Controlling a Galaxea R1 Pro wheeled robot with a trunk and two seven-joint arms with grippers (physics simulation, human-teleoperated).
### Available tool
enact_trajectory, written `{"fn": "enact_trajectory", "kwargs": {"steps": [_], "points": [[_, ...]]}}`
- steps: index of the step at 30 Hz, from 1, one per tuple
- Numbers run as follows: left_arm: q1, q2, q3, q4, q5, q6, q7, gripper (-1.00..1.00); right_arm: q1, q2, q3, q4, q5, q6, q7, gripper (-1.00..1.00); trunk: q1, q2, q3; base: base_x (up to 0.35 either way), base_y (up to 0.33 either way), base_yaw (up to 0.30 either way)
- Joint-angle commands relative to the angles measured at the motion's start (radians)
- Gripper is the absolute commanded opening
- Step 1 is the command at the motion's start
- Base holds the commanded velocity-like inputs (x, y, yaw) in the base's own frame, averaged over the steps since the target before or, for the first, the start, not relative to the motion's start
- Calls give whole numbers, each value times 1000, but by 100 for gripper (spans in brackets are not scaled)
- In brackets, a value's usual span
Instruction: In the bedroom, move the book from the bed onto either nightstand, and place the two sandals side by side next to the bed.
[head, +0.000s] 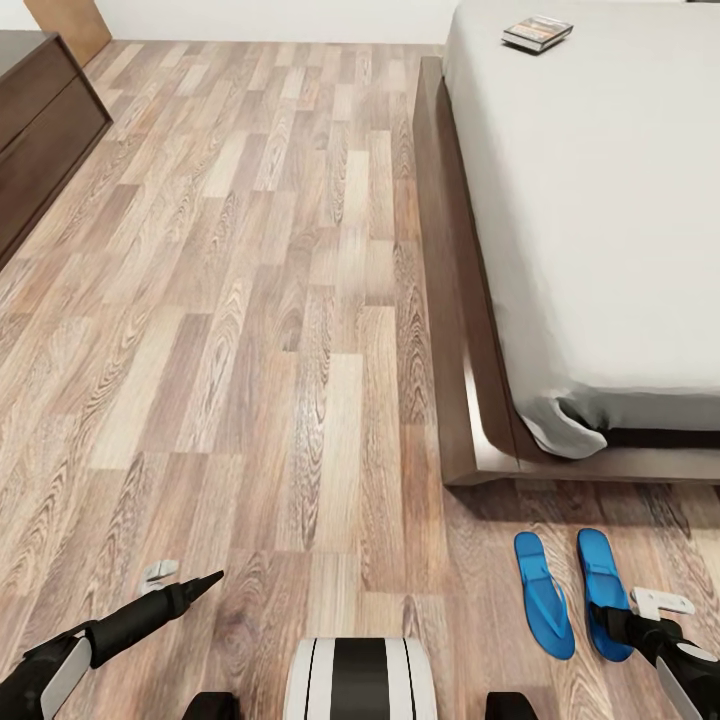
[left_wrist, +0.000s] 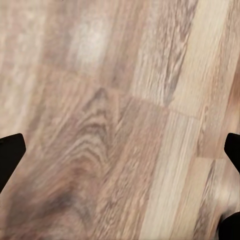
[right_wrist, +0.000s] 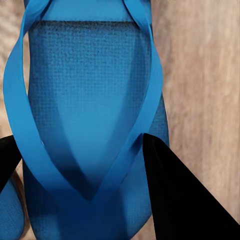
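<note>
Grey-brown wood-plank floor (head: 250, 300) spreads ahead of me, with the large low bed (head: 600, 200), plain light-grey mattress on a dark brown wooden frame, along its right side. On the mattress, near its far edge, lies the small thin dark-covered book (head: 537, 32). A long dark brown low cabinet (head: 40, 120) stands by the far left wall.

On the floor just past the foot corner of the bed frame, the two bright blue flat flip-flop sandals lie side by side, close but apart: the left sandal (head: 544, 593) and the right sandal (head: 603, 590), both pointing away from the bed.

My right pincer (head: 612, 620) is low over the near end of the right sandal. In the right wrist view its two black fingers (right_wrist: 175, 195) stand apart on either side of the sandal's thin blue straps (right_wrist: 145, 115), spread about as wide as the sole (right_wrist: 90, 75); whether they touch it I cannot tell.

My left pincer (head: 200, 583) hangs over bare planks at the near left, well apart from the sandals. Its dark fingertips (left_wrist: 10, 150) sit at the far margins of the left wrist view, so it is wide and holds nothing.
</note>
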Motion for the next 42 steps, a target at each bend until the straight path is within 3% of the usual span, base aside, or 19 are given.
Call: {"fn": "enact_trajectory", "kwargs": {"steps": [1, 7, 13, 33, 42], "points": [[0, 0, 1, 0, 7, 10, -4, 100, 0, 0, -3, -2, -10, 6, 3, -100, 0, 0, -1, 3, 0, 0], [0, 0, 1, 0, 6, 11, -3, 100, 0, 0, -3, -2, -10, 6, 3, -100, 0, 0, -1, 0, 0, 0], [0, 0, 1, 0, 6, 11, -3, 100, 0, 0, -3, -2, -10, 6, 3, -100, 3, -2, -24, 0, 0, 0], [0, 0, 1, 0, 6, 12, -3, 100, 0, 0, -3, -3, -10, 6, 3, -100, 3, -2, -24, 37, 14, 0], [0, -1, 1, 0, 6, 12, -3, 100, 0, 0, -3, -3, -10, 6, 3, -100, 6, -3, -55, 0, 0, 0]]}}
